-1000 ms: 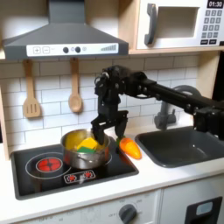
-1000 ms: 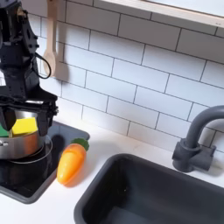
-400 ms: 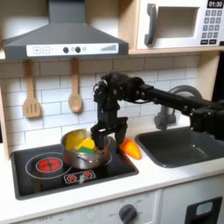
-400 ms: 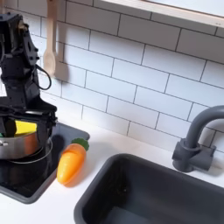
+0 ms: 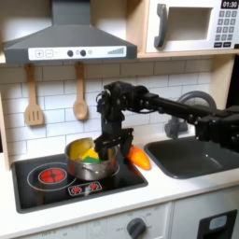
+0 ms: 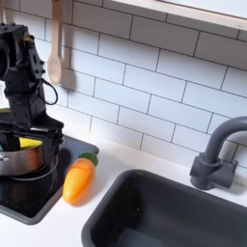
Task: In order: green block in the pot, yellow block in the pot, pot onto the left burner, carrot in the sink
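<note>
My pincer (image 5: 104, 145) hangs low over the pot (image 5: 91, 162), fingers spread around its right rim, gripping nothing I can make out. The pot sits on the black stovetop (image 5: 56, 187) right of the left burner (image 5: 50, 175), holding the yellow block (image 6: 29, 144). The carrot (image 6: 78, 179) lies between stove and sink (image 6: 164, 212). White tile (image 6: 145, 92) backs the white table (image 5: 177, 187).

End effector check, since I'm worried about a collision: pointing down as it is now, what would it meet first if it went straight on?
Probably the pot: the end effector hangs over its right rim, though depth is unclear.
</note>
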Controlling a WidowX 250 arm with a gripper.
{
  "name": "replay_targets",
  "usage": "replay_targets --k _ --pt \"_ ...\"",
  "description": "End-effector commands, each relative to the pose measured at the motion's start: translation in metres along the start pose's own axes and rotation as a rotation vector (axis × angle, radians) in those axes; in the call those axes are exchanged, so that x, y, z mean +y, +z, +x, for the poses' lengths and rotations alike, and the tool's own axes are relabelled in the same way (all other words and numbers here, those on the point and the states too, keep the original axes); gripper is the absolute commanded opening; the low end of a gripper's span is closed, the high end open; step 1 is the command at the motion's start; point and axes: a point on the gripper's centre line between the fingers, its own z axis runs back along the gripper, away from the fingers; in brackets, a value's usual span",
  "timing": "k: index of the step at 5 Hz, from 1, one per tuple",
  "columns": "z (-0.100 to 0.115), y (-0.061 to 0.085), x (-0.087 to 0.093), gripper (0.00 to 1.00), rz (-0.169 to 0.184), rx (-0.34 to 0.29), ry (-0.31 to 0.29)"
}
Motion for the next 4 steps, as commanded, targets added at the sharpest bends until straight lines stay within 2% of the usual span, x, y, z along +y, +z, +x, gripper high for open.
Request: replay_targets --k 1,2,4 --pt "0.0035 -0.0072 0.0067 1.00 0.002 0.010 0.015" --pt "0.0029 -0.0053 0.0057 0.00 -0.003 -0.001 0.020" --pt "0.0053 -0.0049 0.0048 0.00 -0.001 -0.017 0.008"
